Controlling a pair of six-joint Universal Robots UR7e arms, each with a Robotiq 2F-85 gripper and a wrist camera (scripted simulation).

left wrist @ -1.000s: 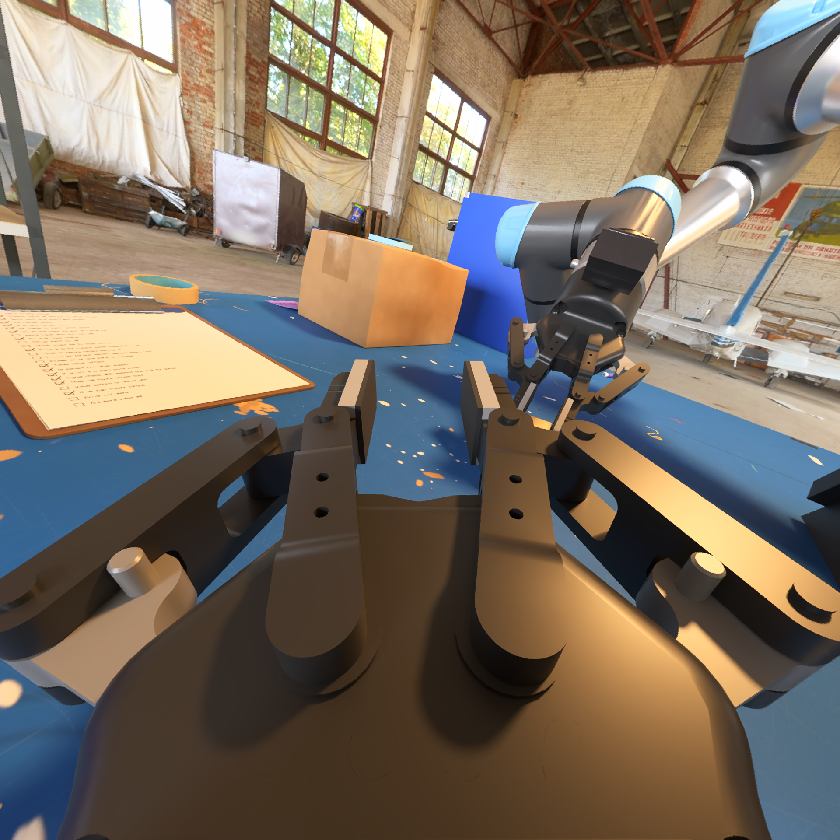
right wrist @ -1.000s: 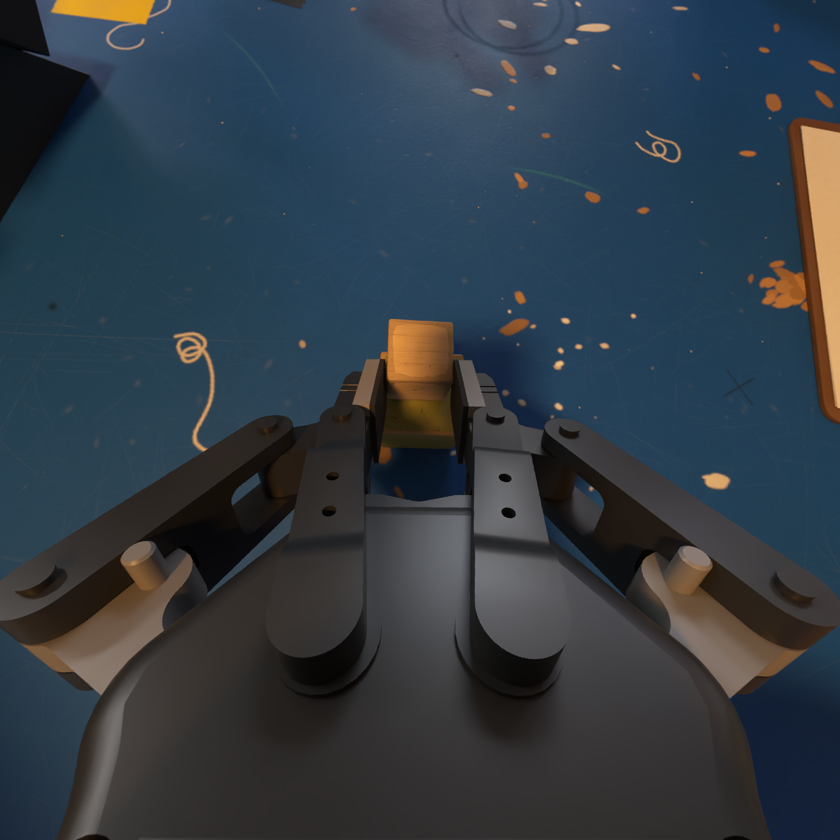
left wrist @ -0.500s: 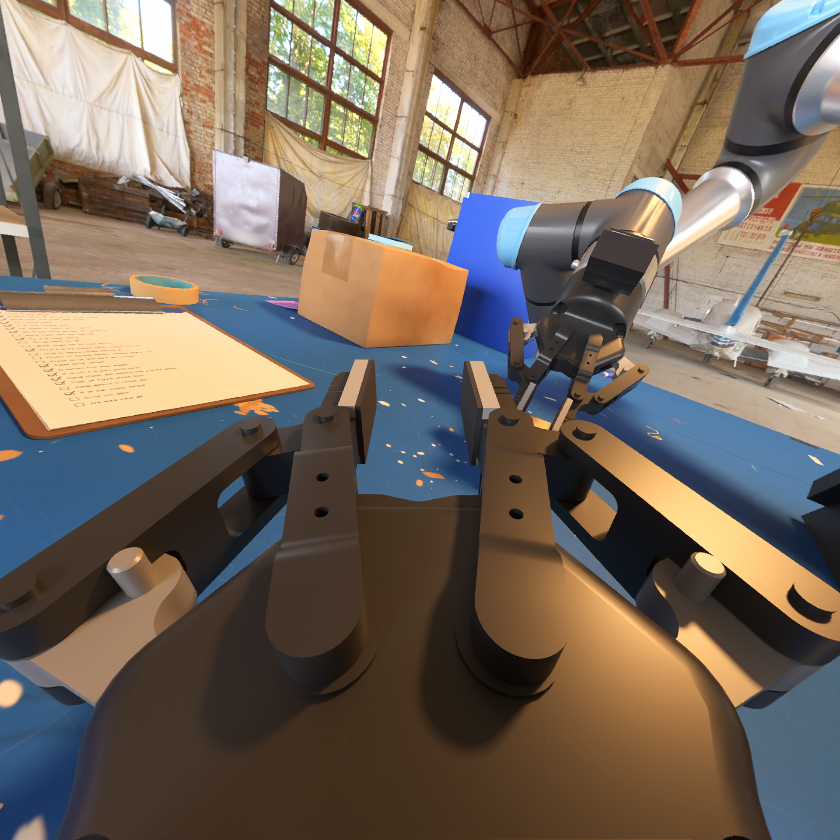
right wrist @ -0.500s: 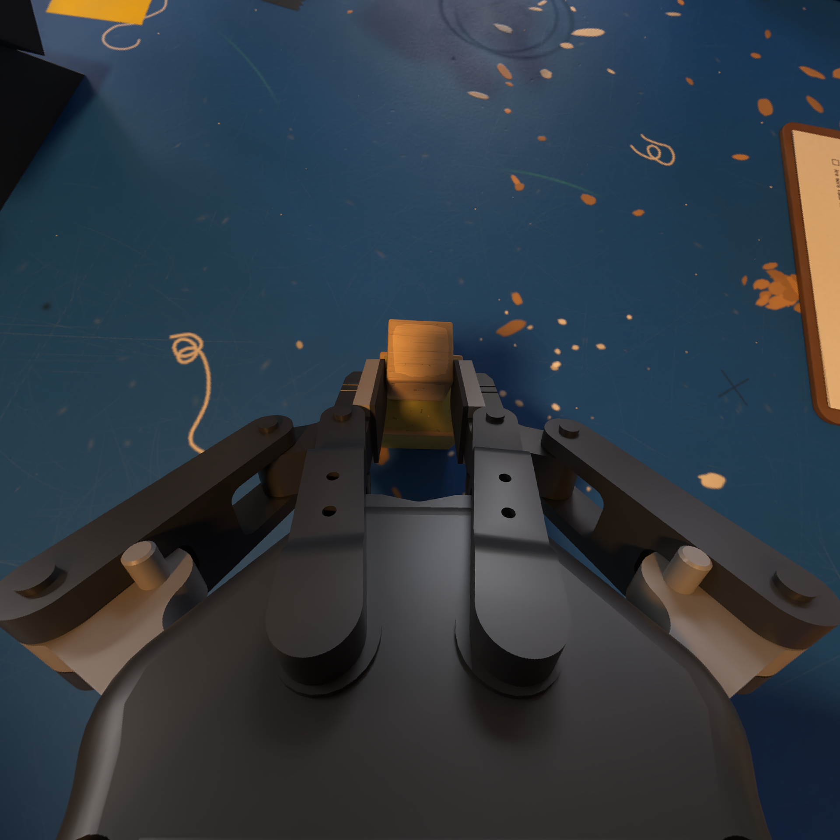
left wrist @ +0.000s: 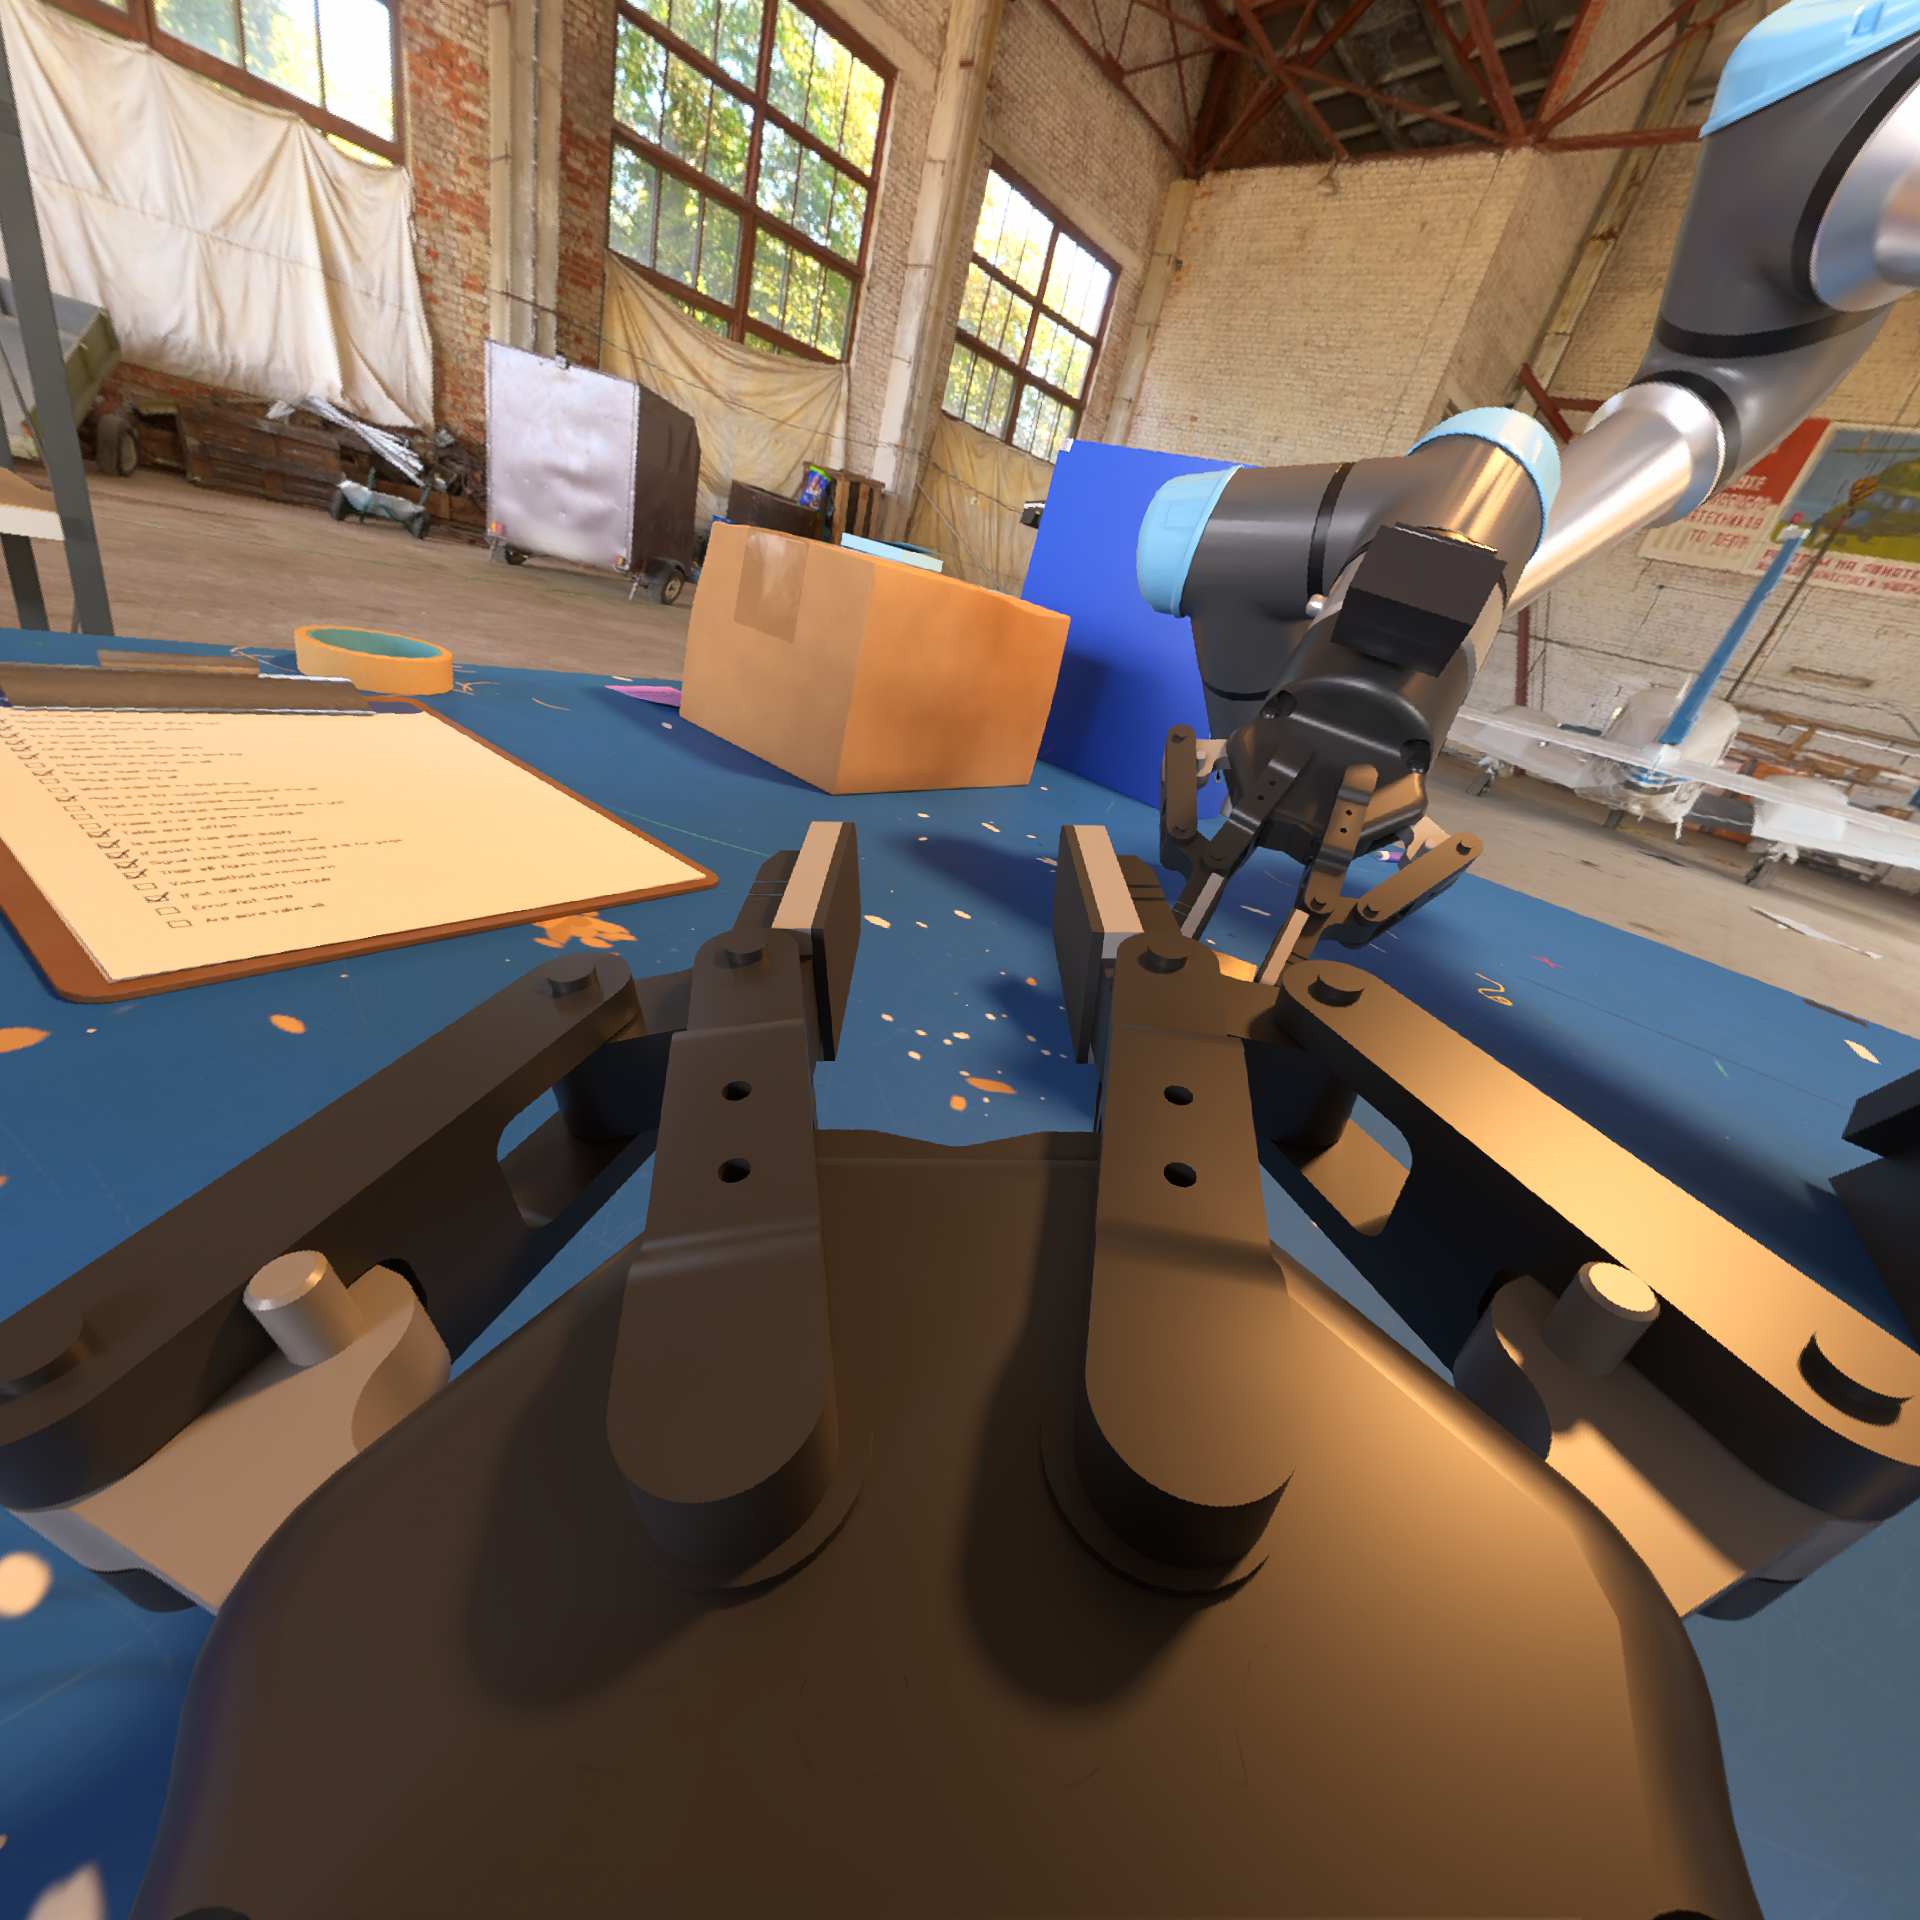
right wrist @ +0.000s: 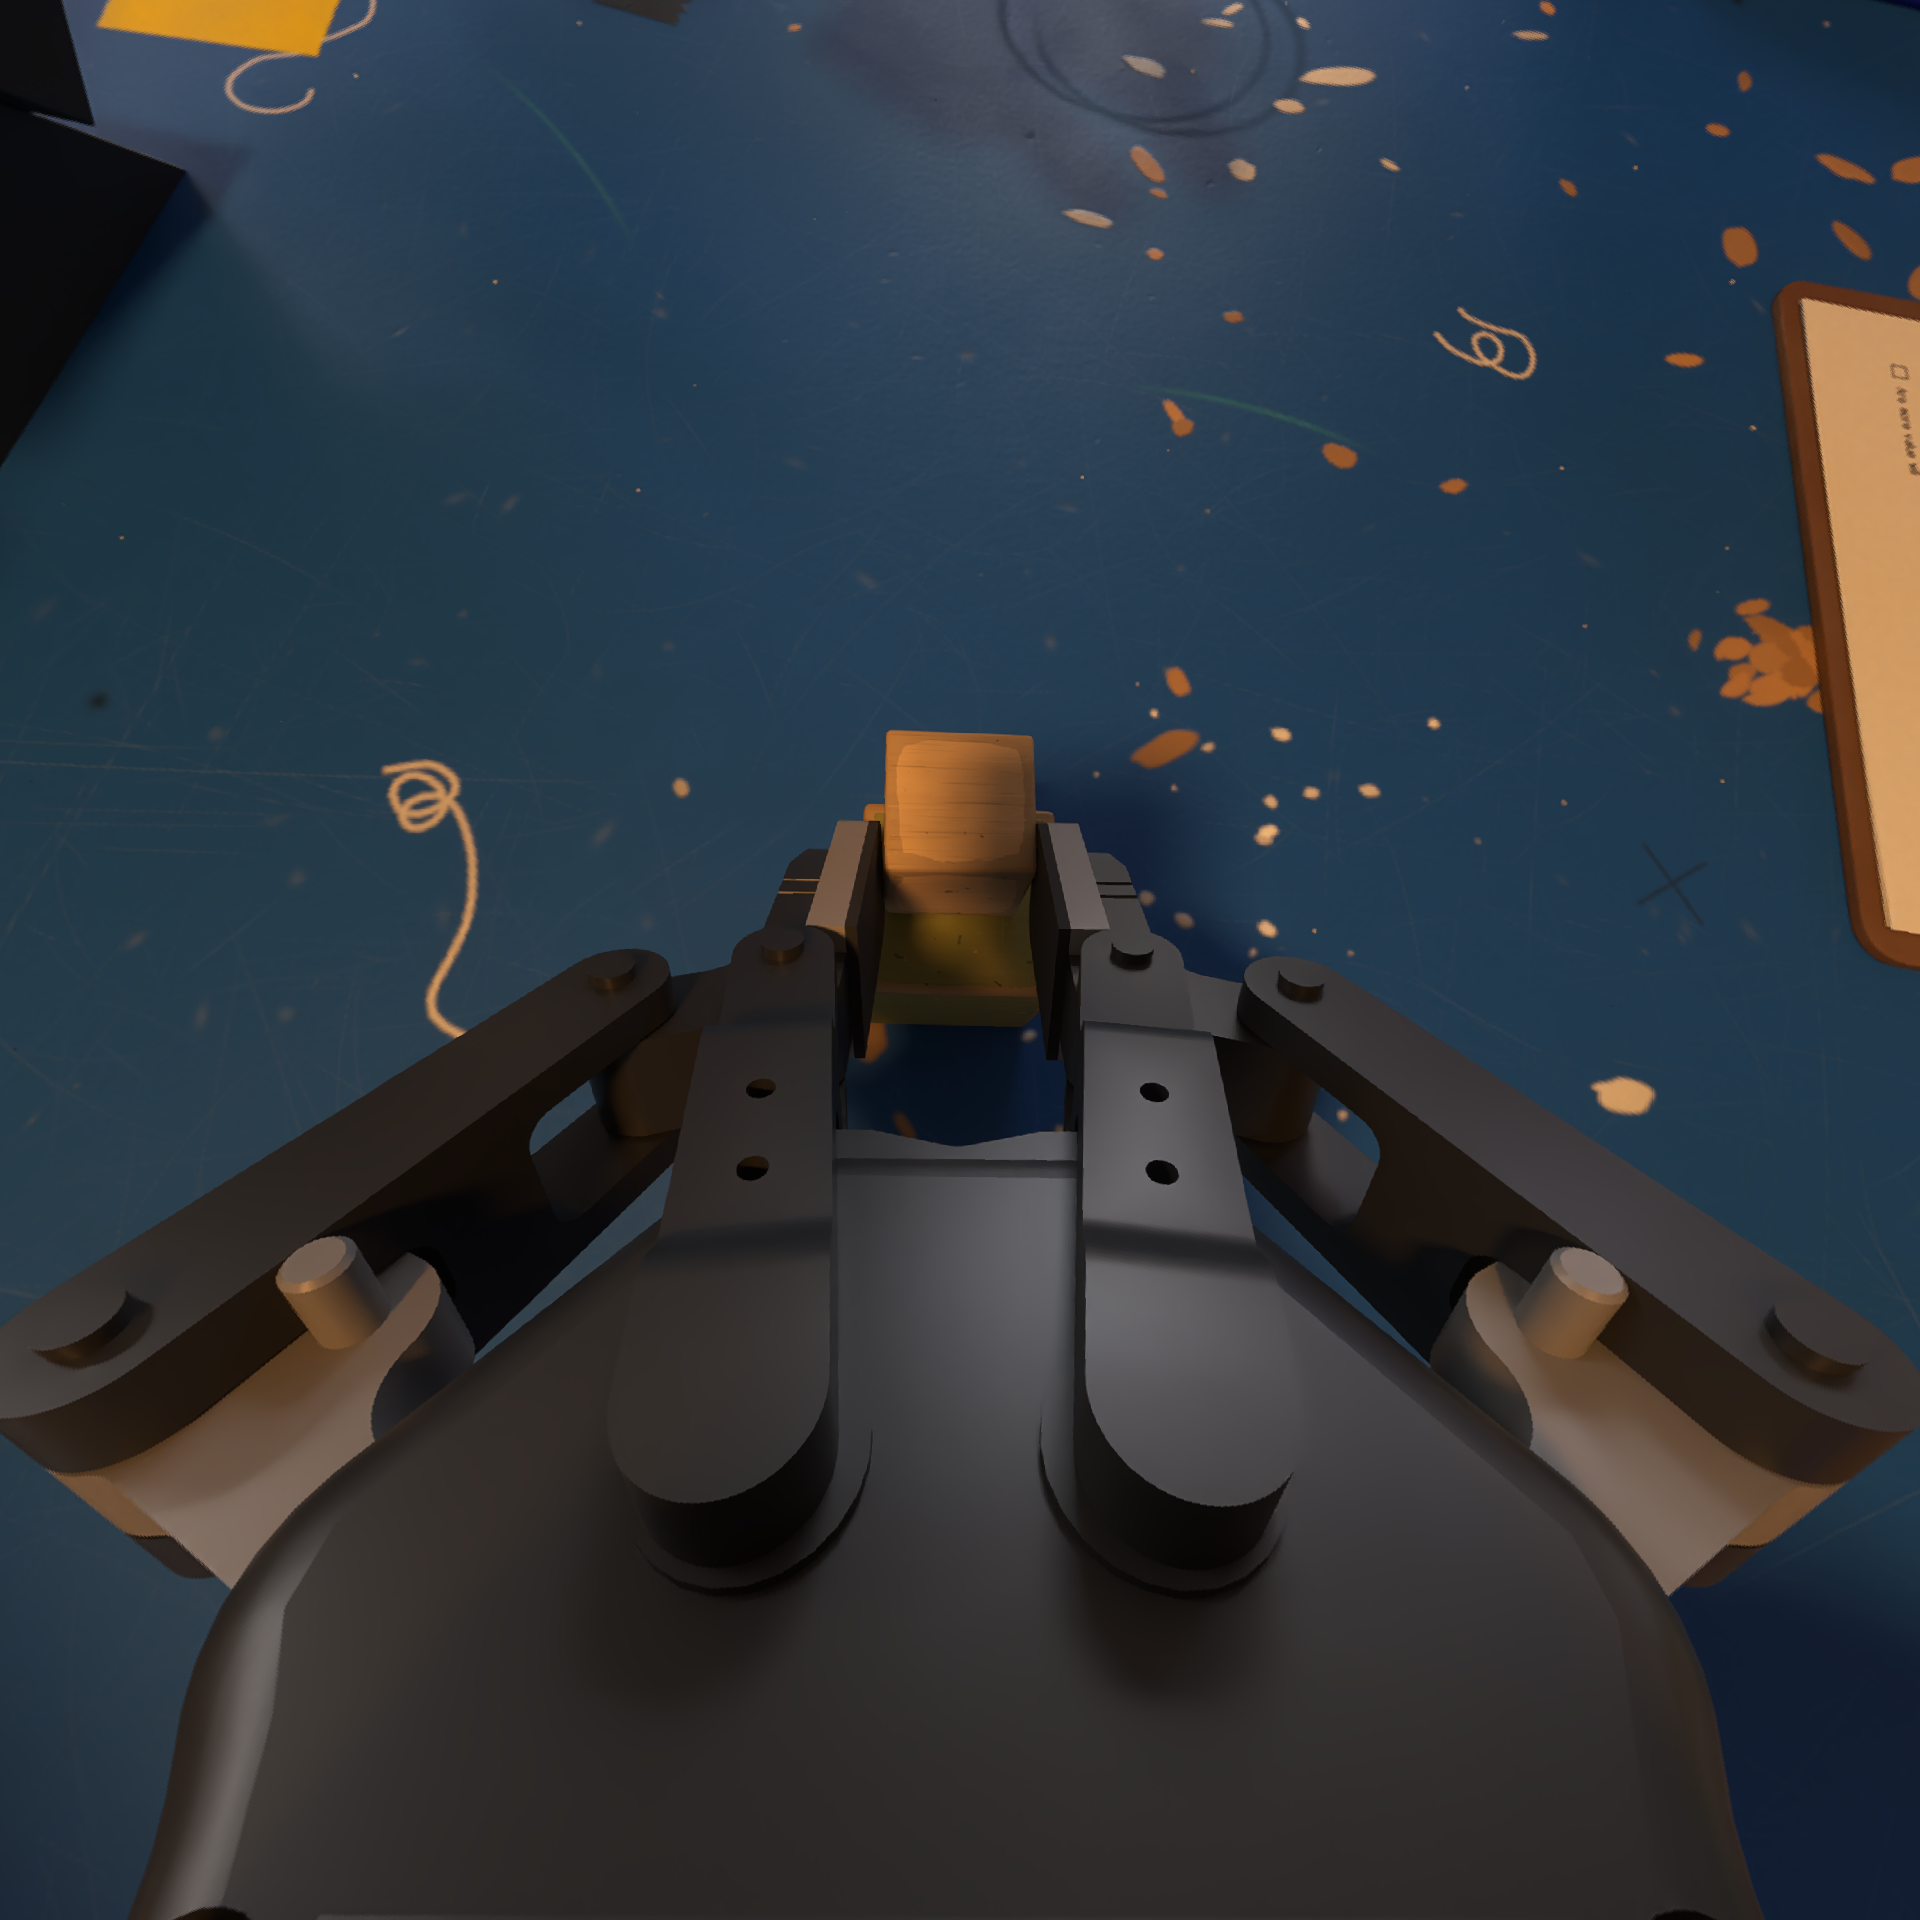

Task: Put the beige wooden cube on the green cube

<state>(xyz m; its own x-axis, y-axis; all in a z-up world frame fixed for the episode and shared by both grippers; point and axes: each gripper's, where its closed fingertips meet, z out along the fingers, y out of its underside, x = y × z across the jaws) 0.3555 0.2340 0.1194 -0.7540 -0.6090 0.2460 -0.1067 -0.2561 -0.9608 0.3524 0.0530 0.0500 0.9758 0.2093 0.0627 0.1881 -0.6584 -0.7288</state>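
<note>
In the right wrist view the beige wooden cube sits on top of the green cube on the blue table. My right gripper is tilted over the stack. Its pads press against the beige cube's two sides, so it is shut on it. In the left wrist view the right gripper reaches down at a slant. Only a sliver of the beige cube shows behind my own finger, and the green cube is hidden. My left gripper is open and empty, low over the table.
A clipboard with paper lies at the left, and its edge shows in the right wrist view. A cardboard box, a blue board and a tape roll stand at the back. A dark block sits at the upper left.
The right wrist view has drifted a little: the clipboard edge and table marks slid left. The two cubes and the fingers kept their places in the view. The left arm has not moved.
</note>
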